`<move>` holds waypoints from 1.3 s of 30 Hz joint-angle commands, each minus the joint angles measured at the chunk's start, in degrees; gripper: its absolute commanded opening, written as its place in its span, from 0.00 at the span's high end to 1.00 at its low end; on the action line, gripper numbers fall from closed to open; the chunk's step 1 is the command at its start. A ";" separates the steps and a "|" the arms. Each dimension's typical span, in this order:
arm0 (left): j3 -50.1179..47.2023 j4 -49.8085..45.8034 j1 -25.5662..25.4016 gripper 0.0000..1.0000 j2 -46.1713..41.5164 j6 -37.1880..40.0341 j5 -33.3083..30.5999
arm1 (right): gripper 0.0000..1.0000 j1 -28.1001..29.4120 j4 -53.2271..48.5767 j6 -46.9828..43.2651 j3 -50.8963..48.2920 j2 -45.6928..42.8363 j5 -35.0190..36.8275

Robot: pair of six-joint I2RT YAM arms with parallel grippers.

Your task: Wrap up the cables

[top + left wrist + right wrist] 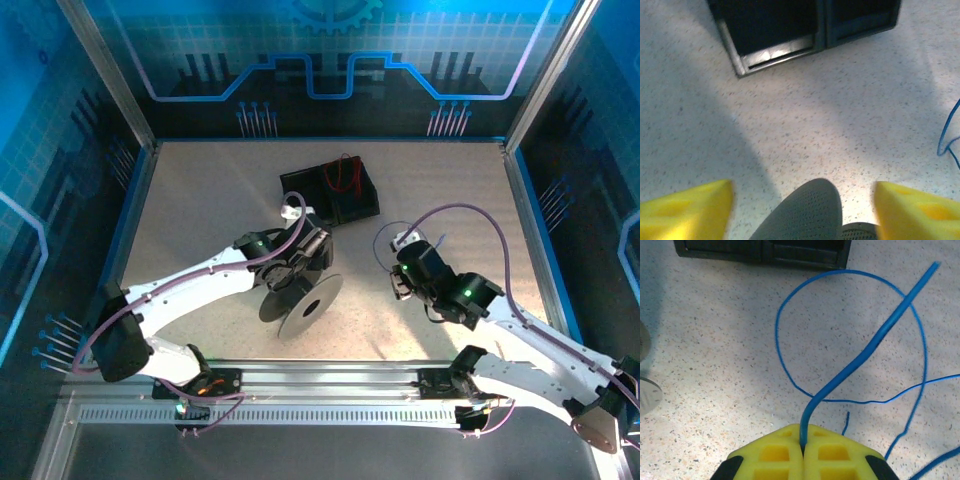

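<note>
The blue cable is pinched at one end between the closed yellow fingers of the right hand. From there, in the right wrist view, it climbs away up and to the right in a slack S-bend. Beyond the grip the rest of it lies on the table in one wide round loop with thinner strands trailing off to the right. It is a thin, smooth, glossy wire, far thinner than a finger. The red cable sits bunched inside the black tray at the far middle of the table. Its lie cannot be made out. The left hand is open, its foam-like yellow fingers wide apart with a gap either side of the grey spool. The spool has two flat round discs and stands tilted on the pale speckled surface just near of the tray, left of the right hand. Purple arm cables arch above both wrists.
</note>
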 commanded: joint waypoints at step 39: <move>12.84 -22.58 -1.17 1.00 6.48 -16.37 -6.20 | 1.00 20.96 9.52 -14.59 -5.57 -11.11 -3.13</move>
